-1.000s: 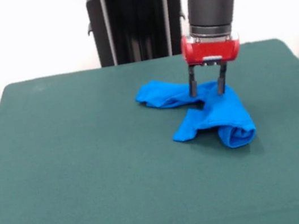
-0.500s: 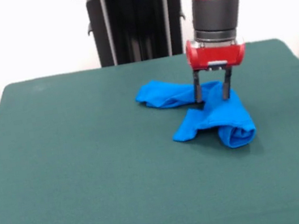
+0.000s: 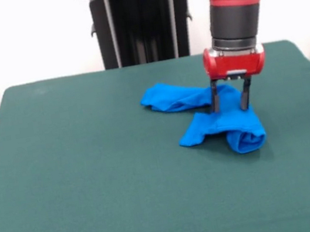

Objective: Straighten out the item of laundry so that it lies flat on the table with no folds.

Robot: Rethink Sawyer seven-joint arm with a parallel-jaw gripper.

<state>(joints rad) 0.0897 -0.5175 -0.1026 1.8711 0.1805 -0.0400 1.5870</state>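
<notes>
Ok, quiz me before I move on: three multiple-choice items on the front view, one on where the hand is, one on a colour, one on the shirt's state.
1. Where is the hand?
A. Over the right part of the shirt
B. Above bare table, left of the shirt
C. Out of view

2. What colour is the shirt?
A. Red
B. Bright blue
C. White

3. How does the shirt lie?
A. Flat, no folds
B. Bunched and folded over itself
C. Hanging off the table edge

Answers: 1 A, its two fingers stand apart, pointing down at the cloth; 2 B, blue against the green top; 3 B, a rolled fold shows at its near right end.
</notes>
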